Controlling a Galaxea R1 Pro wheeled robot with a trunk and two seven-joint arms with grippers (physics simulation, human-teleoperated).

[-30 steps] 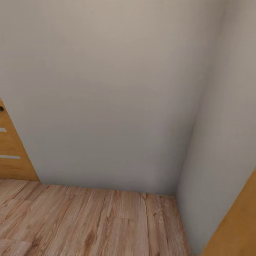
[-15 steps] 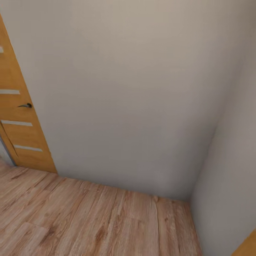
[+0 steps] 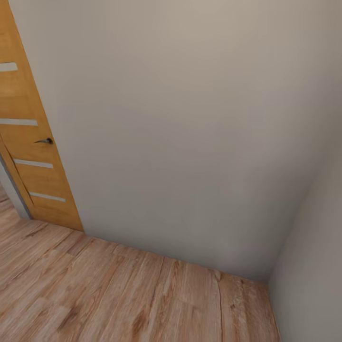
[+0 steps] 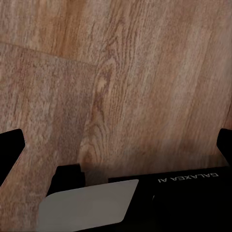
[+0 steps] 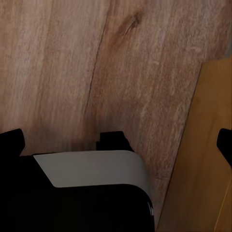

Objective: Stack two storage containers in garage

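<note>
A plain pale grey-white wall [image 3: 180, 123] is facing the head camera, meeting a second pale wall [image 3: 313, 266] at the right in an inside corner. Light wood plank flooring [image 3: 118, 299] is running along the foot of both walls, its boards showing brown grain and knots. At the left edge of the head view an orange-wood door [image 3: 26, 137] is standing, tilted in the picture by the camera angle, carrying pale frosted horizontal strips and a small dark lever handle [image 3: 45, 141] on its right side; a narrow grey gap is showing beside the door's lower left. In the left wrist view, the left gripper [image 4: 116, 145] is pointing down at the wood planks, its two dark fingertips [image 4: 9, 147] sitting at opposite sides of the picture with bare floor between them, so the claw is spread wide and gripping nothing. Under it, part of the robot's black body with a pale grey panel and white "GALAXEA" lettering is showing. In the right wrist view, the right gripper [image 5: 118, 142] is likewise hanging over the wood floor with its dark fingertips [image 5: 10, 142] far apart and nothing between them, spread wide. Beside it an orange-wood panel [image 5: 198, 154] is standing against the floor. The two storage containers are appearing in none of these views, so their location cannot be told.
</note>
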